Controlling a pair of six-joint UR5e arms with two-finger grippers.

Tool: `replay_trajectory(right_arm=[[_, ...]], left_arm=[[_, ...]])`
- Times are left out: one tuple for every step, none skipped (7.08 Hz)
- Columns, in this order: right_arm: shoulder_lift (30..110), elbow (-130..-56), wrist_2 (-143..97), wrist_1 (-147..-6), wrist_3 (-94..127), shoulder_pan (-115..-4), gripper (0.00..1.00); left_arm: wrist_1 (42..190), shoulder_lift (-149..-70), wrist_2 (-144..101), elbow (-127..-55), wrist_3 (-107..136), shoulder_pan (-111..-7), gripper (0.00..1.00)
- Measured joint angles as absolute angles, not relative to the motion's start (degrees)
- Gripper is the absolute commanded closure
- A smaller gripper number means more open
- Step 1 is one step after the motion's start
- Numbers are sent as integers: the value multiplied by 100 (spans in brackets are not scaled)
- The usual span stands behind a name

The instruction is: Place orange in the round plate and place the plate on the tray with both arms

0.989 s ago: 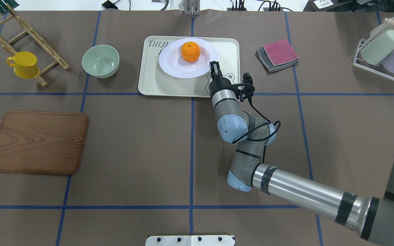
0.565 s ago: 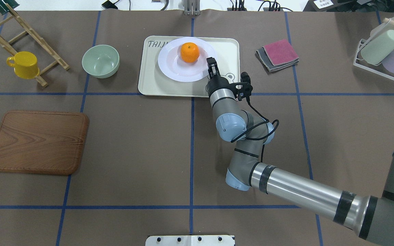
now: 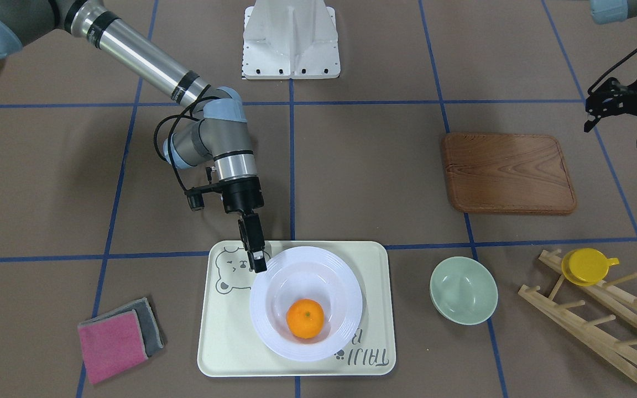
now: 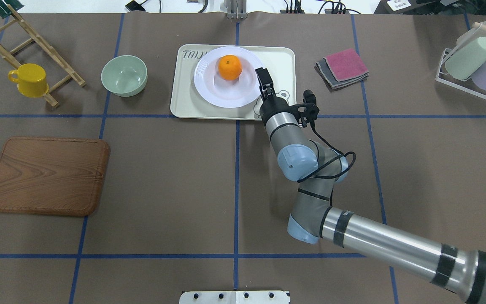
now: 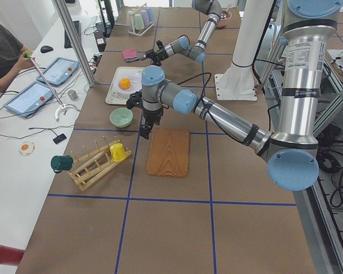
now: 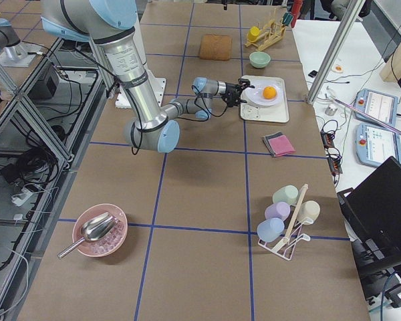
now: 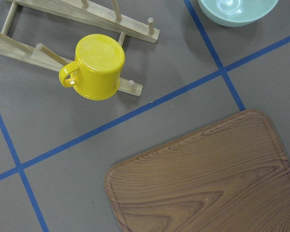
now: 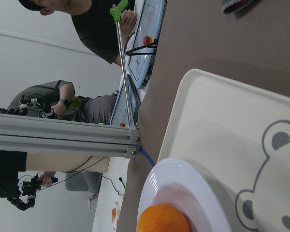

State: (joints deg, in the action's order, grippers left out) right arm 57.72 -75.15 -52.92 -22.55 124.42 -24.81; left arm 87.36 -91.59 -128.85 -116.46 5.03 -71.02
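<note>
orange in the well of the round plate, a little toward the far side, stem dimple up. round plate resting on the tray, roughly mid-tray and slightly left, covering part of the lettering at the far left corner. tray at the far middle of the table, bear drawing at its near right corner (half hidden by the wrist in the overhead view).

right gripper at the near right edge of the round plate, fingers wide open and rising away from the rim. right arm reaching in from the near right, wrist tilted down toward the tray. right wrist view: plate rim, top of the orange, bear drawing, people at a desk beyond the table edge.

left gripper hanging above the left side of the table, over the gap between the brown wooden board and the wooden rack. its fingers are wide open.

mint-green bowl just left of the tray, not touching. yellow cup against the wooden rack, far left. pink cloth on a grey one, right of the tray.
</note>
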Motion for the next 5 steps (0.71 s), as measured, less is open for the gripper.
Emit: replay_trajectory(right_arm=[[6186,-8036,-5734,-2245,11791,-2481,1],[6729,-8553,-6452,-2238,10928,-2573,1],[7278,-8990,-7489,-2243,10011,-2925,1],[7722,-9208,-8743,-2260,9047,-3517,1],[8103,-9241,-9974,-2360,7911,-4240,1]], left_arm=[[8736,-9158,-12868,-11636,476,-7105,1],[8738,-9158,-12847,-11621,457,-7107,1],[8742,-9158,-12829,-11615,443,-7109,1],[8744,-9155,-12823,-11622,435,-7117,1],[8743,-9153,-12822,-11626,384,-7122,1]])
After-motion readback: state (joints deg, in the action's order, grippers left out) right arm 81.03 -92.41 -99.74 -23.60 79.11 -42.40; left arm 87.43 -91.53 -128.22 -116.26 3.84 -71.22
